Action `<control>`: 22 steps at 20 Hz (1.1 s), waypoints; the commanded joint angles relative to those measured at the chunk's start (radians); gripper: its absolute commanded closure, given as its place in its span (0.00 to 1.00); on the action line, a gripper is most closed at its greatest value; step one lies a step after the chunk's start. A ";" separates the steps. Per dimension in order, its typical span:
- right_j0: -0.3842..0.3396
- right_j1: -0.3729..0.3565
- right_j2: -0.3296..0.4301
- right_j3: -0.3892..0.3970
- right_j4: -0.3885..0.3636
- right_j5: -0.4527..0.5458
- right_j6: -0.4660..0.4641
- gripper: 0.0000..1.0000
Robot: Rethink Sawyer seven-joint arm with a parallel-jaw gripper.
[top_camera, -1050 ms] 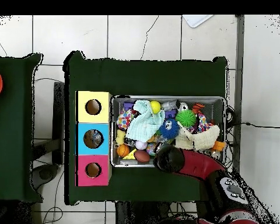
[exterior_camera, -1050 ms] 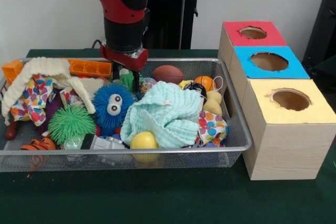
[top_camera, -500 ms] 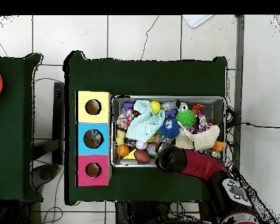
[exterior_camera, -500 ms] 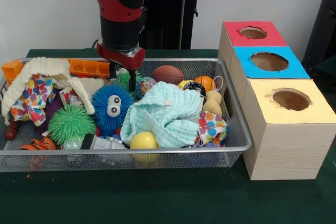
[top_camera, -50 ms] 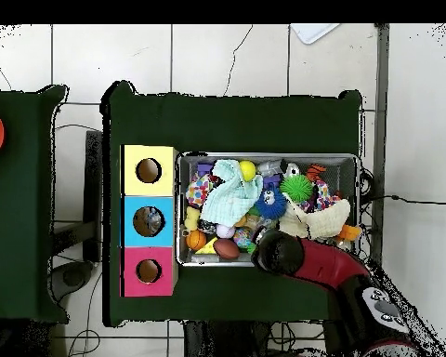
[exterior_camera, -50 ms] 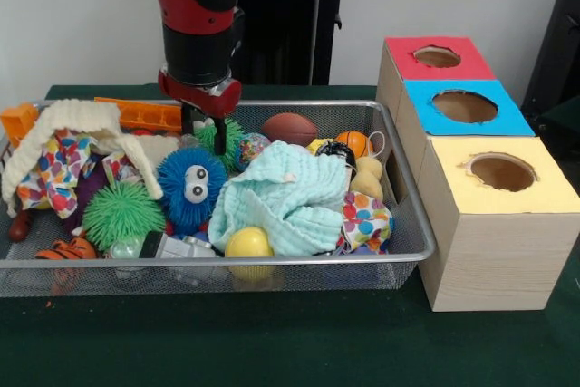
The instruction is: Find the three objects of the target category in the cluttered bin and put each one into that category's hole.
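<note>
My gripper hangs over the back middle of the wire bin, its two dark fingers apart and nothing between them. A dark green spiky ball lies just behind and to the right of the fingers. Below them sits a blue fuzzy ball with eyes. A brown football and a small orange basketball lie to the right, and a yellow ball rests at the front. In the overhead view the red arm covers the gripper.
A mint cloth, a light green spiky ball, a cream knitted cloth and an orange block crowd the bin. Right of it stands a box with red, blue and yellow holes.
The gripper has risen a little and shifted left across the back of the bin. The dark green spiky ball stayed where it was.
</note>
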 commanded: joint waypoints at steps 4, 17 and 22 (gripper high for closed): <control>-0.046 0.083 0.069 -0.241 -0.075 0.031 -0.076 0.00; -0.049 0.111 0.079 -0.298 -0.103 -0.016 -0.037 1.00; -0.047 0.098 0.074 -0.292 -0.106 0.012 -0.035 1.00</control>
